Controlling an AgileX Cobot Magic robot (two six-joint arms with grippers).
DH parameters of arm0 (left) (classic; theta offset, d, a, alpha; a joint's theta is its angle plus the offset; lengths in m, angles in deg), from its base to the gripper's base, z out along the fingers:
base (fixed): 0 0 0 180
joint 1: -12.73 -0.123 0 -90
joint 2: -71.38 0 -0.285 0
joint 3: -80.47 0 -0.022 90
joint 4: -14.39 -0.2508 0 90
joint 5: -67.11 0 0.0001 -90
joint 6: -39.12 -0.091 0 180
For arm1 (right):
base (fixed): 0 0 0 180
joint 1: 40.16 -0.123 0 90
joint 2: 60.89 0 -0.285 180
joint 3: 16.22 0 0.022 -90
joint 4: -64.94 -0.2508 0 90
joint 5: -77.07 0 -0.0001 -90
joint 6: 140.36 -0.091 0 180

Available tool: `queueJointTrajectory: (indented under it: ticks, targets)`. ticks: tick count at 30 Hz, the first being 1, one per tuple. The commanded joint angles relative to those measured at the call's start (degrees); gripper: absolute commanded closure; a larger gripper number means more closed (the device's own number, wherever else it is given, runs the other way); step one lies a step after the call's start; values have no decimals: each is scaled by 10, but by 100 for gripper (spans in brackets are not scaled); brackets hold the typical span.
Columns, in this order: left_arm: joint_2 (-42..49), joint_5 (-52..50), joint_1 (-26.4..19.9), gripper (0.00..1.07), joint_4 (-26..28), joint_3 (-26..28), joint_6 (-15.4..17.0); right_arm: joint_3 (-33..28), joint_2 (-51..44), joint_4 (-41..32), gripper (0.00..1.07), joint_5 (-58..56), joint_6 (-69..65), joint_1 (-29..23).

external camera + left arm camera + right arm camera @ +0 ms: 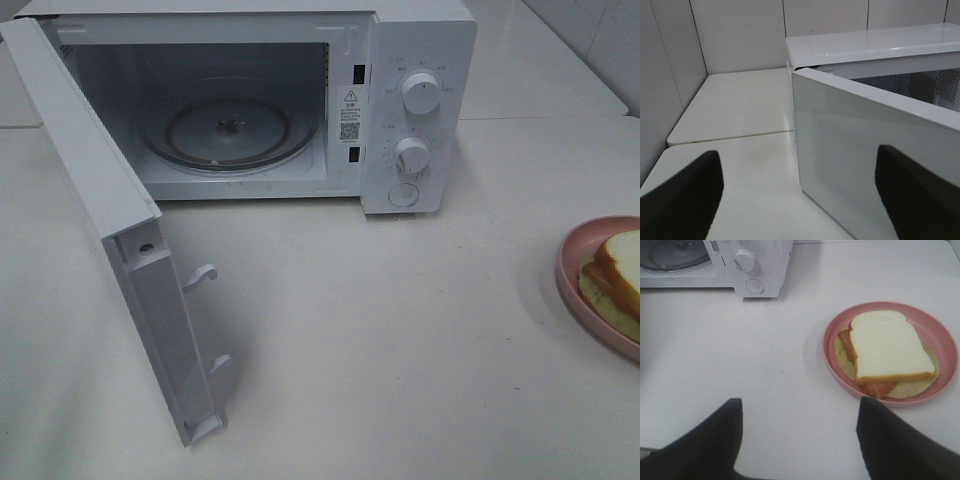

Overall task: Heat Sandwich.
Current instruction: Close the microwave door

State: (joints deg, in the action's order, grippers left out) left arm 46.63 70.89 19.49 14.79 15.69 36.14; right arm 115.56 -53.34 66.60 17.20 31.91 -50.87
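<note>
Microwave [400, 100]: stands at the back edge of the bench [380, 350], cavity facing you. You need no further access step before loading.
Door [110, 220]: swung fully out toward the front-left of the bench, latch hooks exposed. You have a free path into the cavity from the right.
Turntable [228, 130]: glass tray bare and seated in the cavity; judge it ready to receive the load.
Sandwich [887, 350]: lies on the pink plate [940, 335] at the right edge of the bench, well apart from the microwave. The top slice sits skewed over the filling, so expect the layers to shift if you lift the bread alone.
Left gripper [800, 195]: jaws spread wide, holding nothing, just beside the outer face of the door. Judge this as clear of the door with nothing left to do there.
Right gripper [797, 440]: jaws wide, empty, hovering over bare bench short of the plate. You are placed to approach the plate rim.
Step in hand: reach for the plate; loading not yet done.
</note>
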Motion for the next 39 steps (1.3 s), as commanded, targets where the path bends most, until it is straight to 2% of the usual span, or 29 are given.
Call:
queueJointTrajectory:
  ticks: [1, 3, 4, 8, 9, 10, 11, 13, 14, 17, 18, 19, 21, 22, 23, 25, 26, 27, 29, 39]
  targets:
    - [-61, -78, 4, 40, 10, -10, 1, -1, -15, 5, 43, 4, -3, -1]
    - [-95, -100, 7, 46, 10, -10, 1, -1, -15, 5, 43, 4, -3, -1]
    - [-95, -100, 7, 46, 10, -10, 1, -1, -15, 5, 43, 4, -3, -1]
    - [-180, -147, 27, 78, 10, -10, 2, -1, -15, 5, 43, 4, -3, -1]
    - [-180, -147, 27, 78, 10, -10, 2, -1, -15, 5, 43, 4, -3, -1]
    - [-219, -168, 30, 92, 10, -10, 2, -1, -15, 5, 43, 4, -3, -1]
    - [-239, -179, 30, 98, 10, -10, 3, -1, -15, 5, 43, 4, -3, -1]
    - [-273, -199, 30, 107, 10, -10, 4, -1, -15, 5, 43, 4, -3, -1]
    - [-273, -199, 30, 107, 10, -10, 4, -1, -15, 5, 43, 4, -3, -1]
    - [-333, -253, 30, 107, 2, -10, 49, -1, -15, 5, 43, 4, -3, -1]
    - [-333, -253, 30, 107, 2, -10, 49, -1, -15, 5, 43, 4, -3, -1]
    - [-358, -281, 30, 107, -19, -10, 78, -1, -15, 5, 43, 4, -3, -1]
    - [-384, -313, 30, 107, -66, -10, 107, -1, -15, 5, 43, 4, -3, -1]
    - [-407, -344, 30, 107, -128, -10, 132, -1, -15, 5, 43, 4, -3, -1]
    - [-407, -344, 30, 107, -128, -10, 132, -1, -15, 5, 43, 4, -3, -1]
    - [-430, -380, 30, 107, -180, -10, 169, -1, -15, 5, 43, 4, -3, -1]
    - [-449, -408, 30, 107, -219, -10, 202, -1, -15, 5, 43, 4, -3, -1]
    - [-449, -408, 30, 107, -219, -10, 202, -1, -15, 5, 43, 4, -3, -1]
    - [-470, -435, 30, 107, -237, -10, 227, -1, -15, 5, 43, 4, -3, -1]
    - [-554, -502, 30, 107, -230, -9, 222, -1, -15, 5, 43, 4, -3, -1]
